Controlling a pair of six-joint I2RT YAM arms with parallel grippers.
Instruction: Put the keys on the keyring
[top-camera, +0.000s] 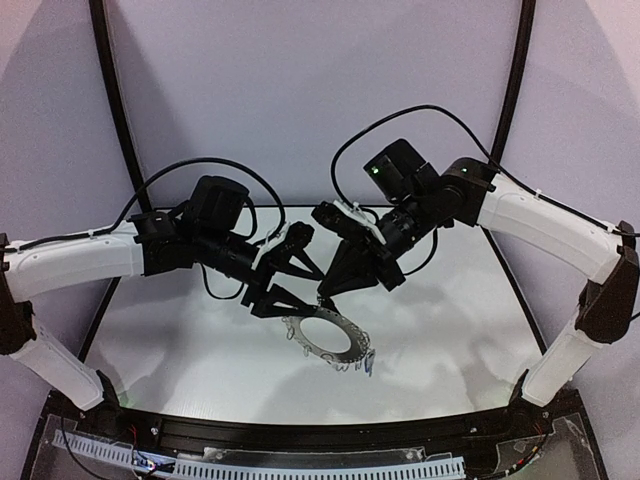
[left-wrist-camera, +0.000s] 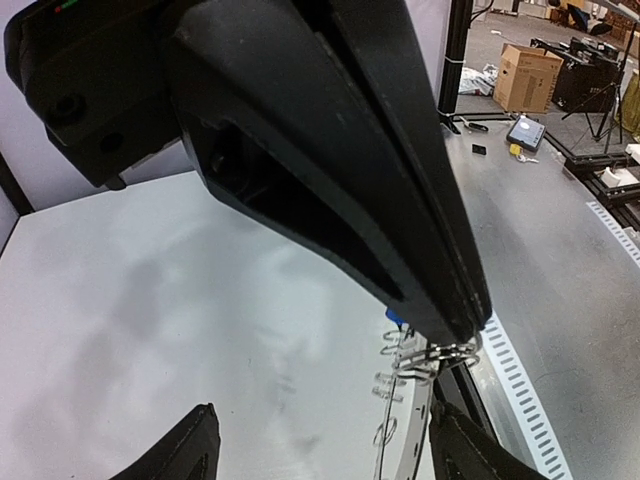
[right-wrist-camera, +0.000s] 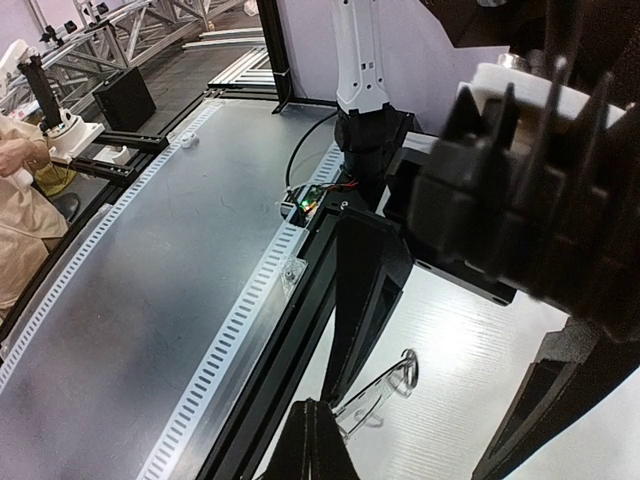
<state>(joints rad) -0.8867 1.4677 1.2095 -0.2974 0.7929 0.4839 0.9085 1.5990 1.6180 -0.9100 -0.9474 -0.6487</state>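
No legible text, label, brand, number or sign anywhere in any of the three views.

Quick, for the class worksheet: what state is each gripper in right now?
Left gripper: open, fingers apart, gripping nothing.
Right gripper: shut, pinching the rim of the keyring.

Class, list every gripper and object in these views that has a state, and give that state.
left gripper: open, holding nothing
right gripper: shut on the keyring
keyring: pinched at its far rim
blue key: at the keyring's near rim, attachment unclear
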